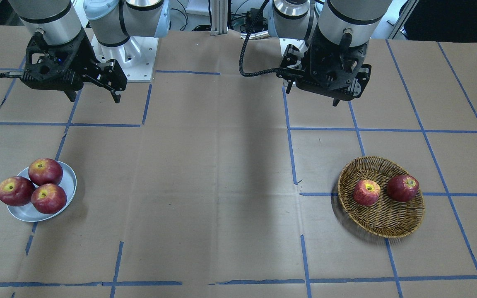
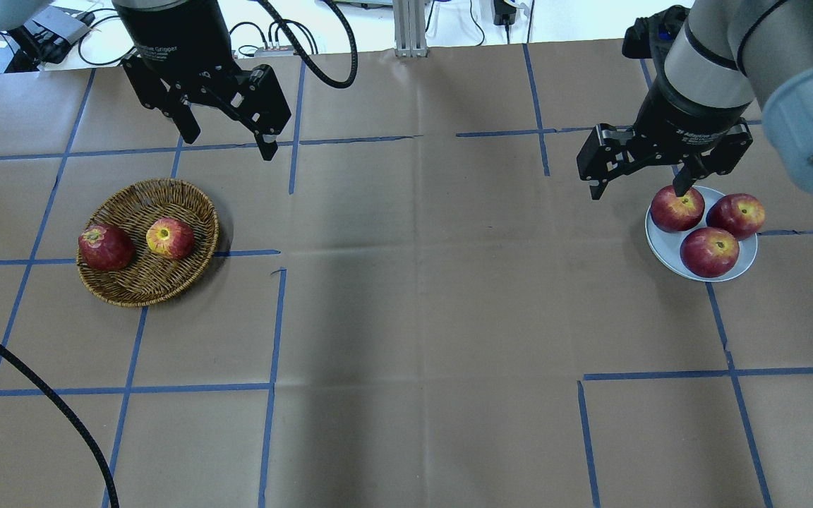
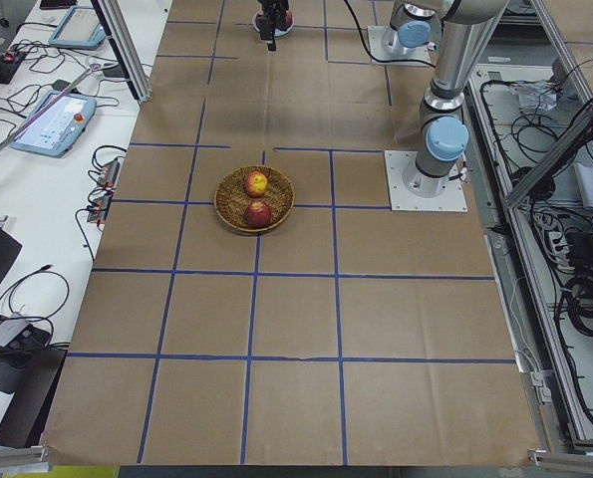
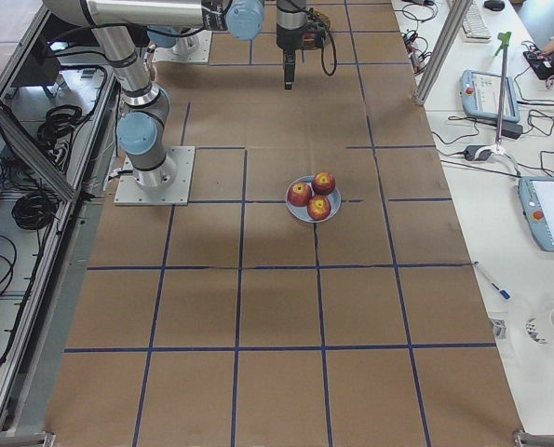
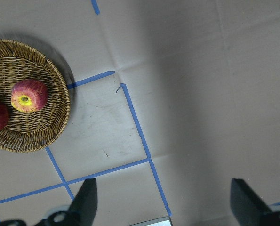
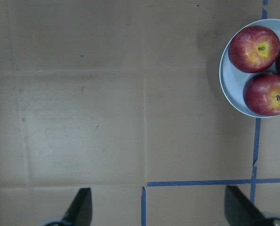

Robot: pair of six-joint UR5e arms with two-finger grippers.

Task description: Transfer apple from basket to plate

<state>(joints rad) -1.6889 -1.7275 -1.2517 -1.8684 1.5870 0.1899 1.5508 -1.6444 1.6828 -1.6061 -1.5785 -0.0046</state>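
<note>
The pale, streaked apple [image 2: 169, 238] with a yellow-green hollow lies in the wicker basket [image 2: 145, 281], beside a darker crimson apple [image 2: 105, 247]. It also shows in the front view [image 1: 366, 192] and the left wrist view [image 5: 28, 95]. My left gripper [image 2: 229, 137] hangs open and empty above the table, behind and to the right of the basket. The grey-white plate [image 2: 664, 243] holds three deep-red apples [image 2: 709, 251]. My right gripper [image 2: 636, 190] is open and empty, just left of the plate and above it.
Brown paper with blue tape lines covers the table [image 2: 420, 303]. The basket [image 1: 383, 221] and the plate [image 1: 69, 182] sit far apart at opposite ends. A black cable [image 2: 46, 395] crosses the near left corner.
</note>
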